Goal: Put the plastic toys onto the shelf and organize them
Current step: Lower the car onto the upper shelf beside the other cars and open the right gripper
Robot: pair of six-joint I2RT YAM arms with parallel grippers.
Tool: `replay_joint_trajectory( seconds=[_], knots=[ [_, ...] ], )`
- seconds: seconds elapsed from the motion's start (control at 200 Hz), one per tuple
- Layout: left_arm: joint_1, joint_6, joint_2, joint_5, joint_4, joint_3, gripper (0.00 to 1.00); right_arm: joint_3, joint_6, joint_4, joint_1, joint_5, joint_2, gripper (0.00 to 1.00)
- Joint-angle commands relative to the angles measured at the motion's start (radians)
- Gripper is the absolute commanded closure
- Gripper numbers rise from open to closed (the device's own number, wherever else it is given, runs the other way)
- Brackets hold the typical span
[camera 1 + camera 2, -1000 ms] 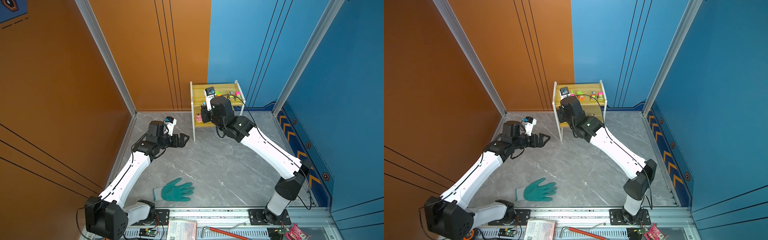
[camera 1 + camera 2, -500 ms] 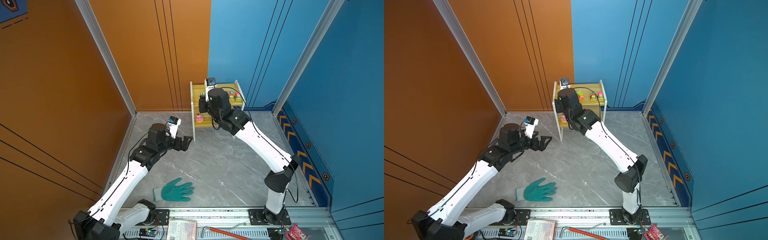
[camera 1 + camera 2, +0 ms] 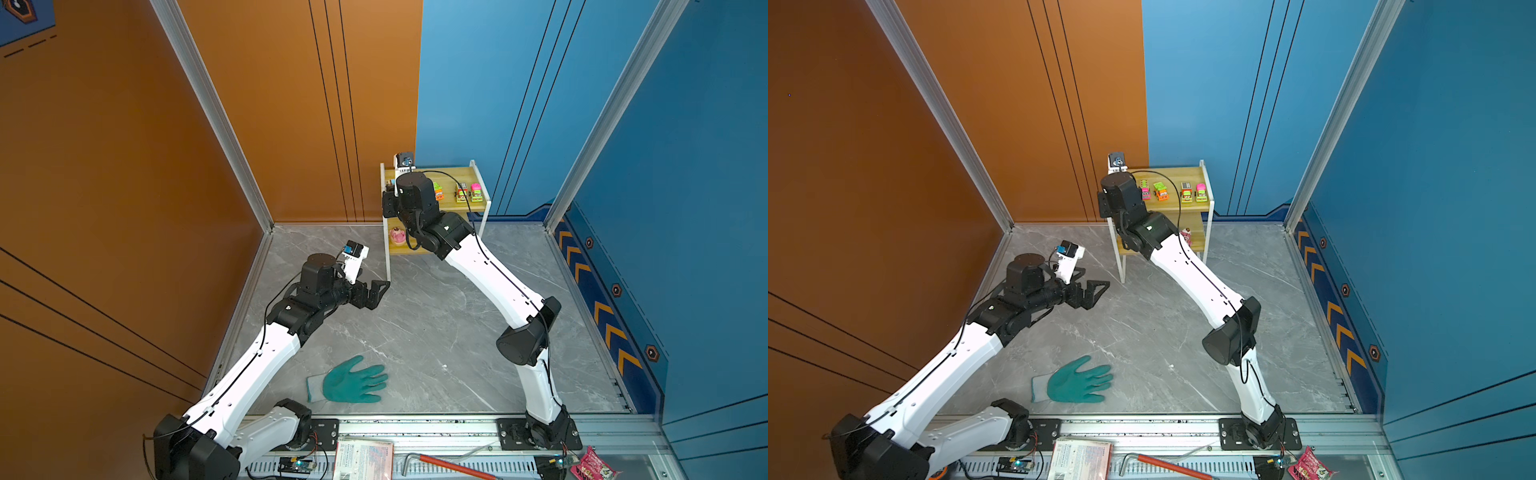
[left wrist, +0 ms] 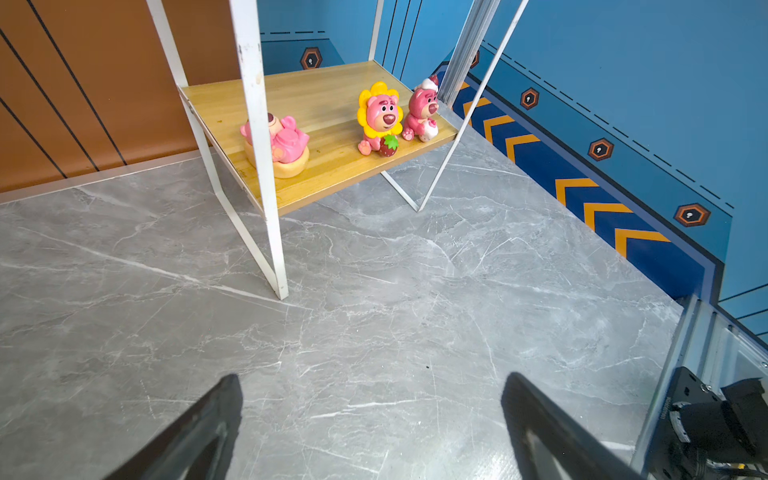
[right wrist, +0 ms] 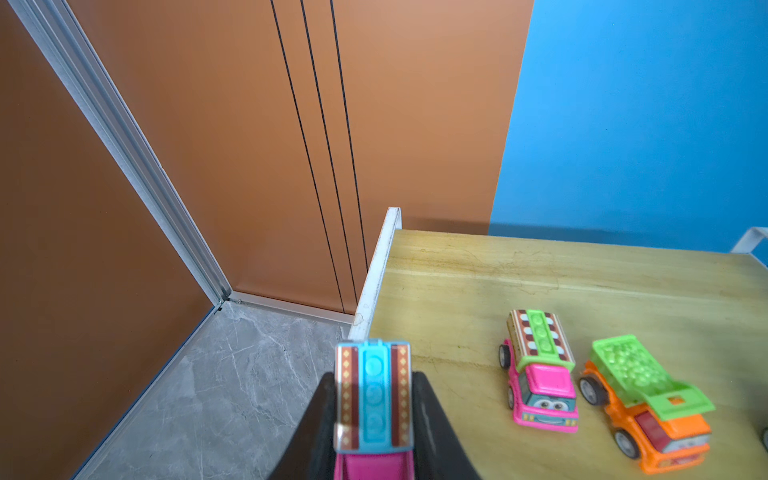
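The right end effector (image 5: 372, 384) pinches a pink car with a blue roof (image 5: 372, 399) at the shelf (image 5: 519, 270) edge. Carry it inward toward the pink-and-green car (image 5: 538, 374) alongside, lower until the wheels sit, then release. The left end effector (image 4: 372, 380) hangs spread and empty.

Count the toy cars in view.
5. Four in a row on the top board of the shelf: pink car, orange car, third car, end car. Fifth car is gripped in the right end effector by the board's left end. The arm could hide more.
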Motion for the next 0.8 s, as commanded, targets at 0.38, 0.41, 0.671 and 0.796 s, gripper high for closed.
replay_joint_trajectory(
  seconds=[0.38, 0.41, 0.671, 0.796],
  knots=[
    [0.020, -0.033, 0.002, 0.068, 0.092, -0.023, 0.02, 0.036, -0.006, -0.015, -0.022, 0.065, 0.046, 0.72],
    [0.021, -0.035, 0.005, 0.068, 0.093, -0.023, 0.02, 0.036, -0.006, -0.014, -0.023, 0.066, 0.049, 0.72],
    [0.024, -0.044, 0.017, 0.077, 0.097, -0.020, 0.02, 0.047, -0.023, 0.005, -0.028, 0.076, 0.072, 0.70],
    [0.024, -0.046, 0.019, 0.079, 0.099, -0.019, 0.02, 0.048, -0.028, 0.011, -0.032, 0.080, 0.079, 0.70]
  ],
)
